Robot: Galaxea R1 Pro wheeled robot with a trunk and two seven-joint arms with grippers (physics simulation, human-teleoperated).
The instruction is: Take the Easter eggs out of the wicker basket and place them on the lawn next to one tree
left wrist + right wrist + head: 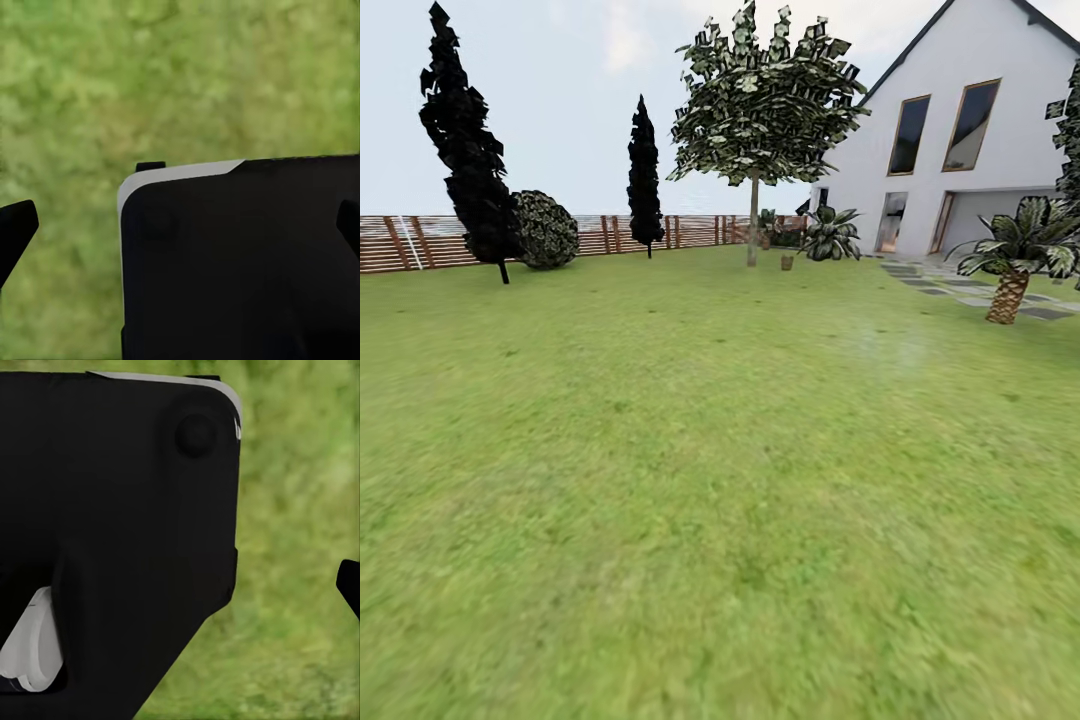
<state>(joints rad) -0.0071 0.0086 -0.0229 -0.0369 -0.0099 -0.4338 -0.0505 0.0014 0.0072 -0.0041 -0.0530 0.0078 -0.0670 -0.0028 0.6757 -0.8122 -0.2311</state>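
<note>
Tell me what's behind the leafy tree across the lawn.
Behind the tree runs the wooden fence, with potted plants beside its trunk. The trunk covers a strip of fence. No basket or eggs can be made out there.

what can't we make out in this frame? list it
- Small brown object beside the leafy tree's grey-brown trunk, head view: too small to identify.
- Left gripper, left wrist view: the robot's black body panel blocks the middle; just two dark fingertips at the edges.
- Right gripper, right wrist view: black panel covers most; state unclear.

green lawn (pixel 690 480), tree (pixel 753 230) standing far off, small pot (pixel 787 262) beside
</note>
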